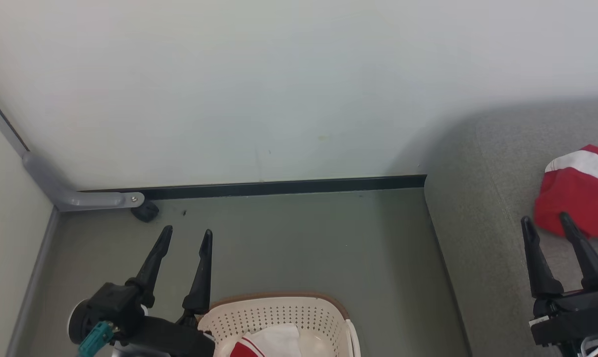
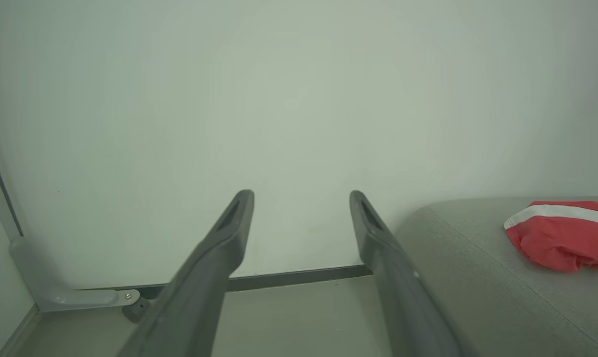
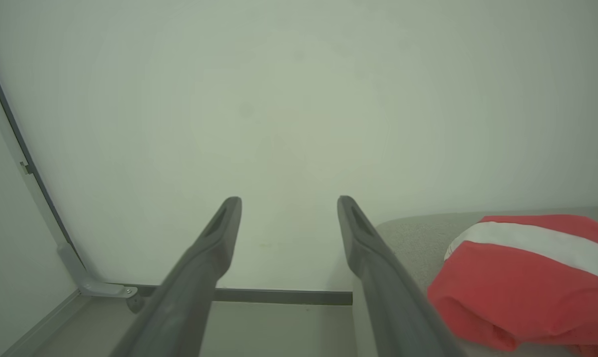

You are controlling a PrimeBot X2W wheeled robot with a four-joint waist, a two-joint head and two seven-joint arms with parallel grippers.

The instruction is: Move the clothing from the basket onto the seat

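Note:
A red garment with a white stripe (image 1: 578,196) lies bunched on the grey sofa (image 1: 482,238) at the right; it also shows as the red garment (image 2: 564,235) and the red garment (image 3: 521,277) in the wrist views. The cream basket (image 1: 279,317) with its brown rim sits at the bottom centre, holding red and white clothing (image 1: 269,343). My left gripper (image 1: 186,235) stands open above the floor, just left of the basket. My right gripper (image 1: 545,220) is open over the sofa, its fingertips near the garment's lower edge, holding nothing.
A pale wall with a dark baseboard (image 1: 279,187) runs behind the grey floor (image 1: 299,243). A grey bracket (image 1: 76,196) and a small dark foot (image 1: 145,212) sit in the left corner. Bare floor lies between basket and wall.

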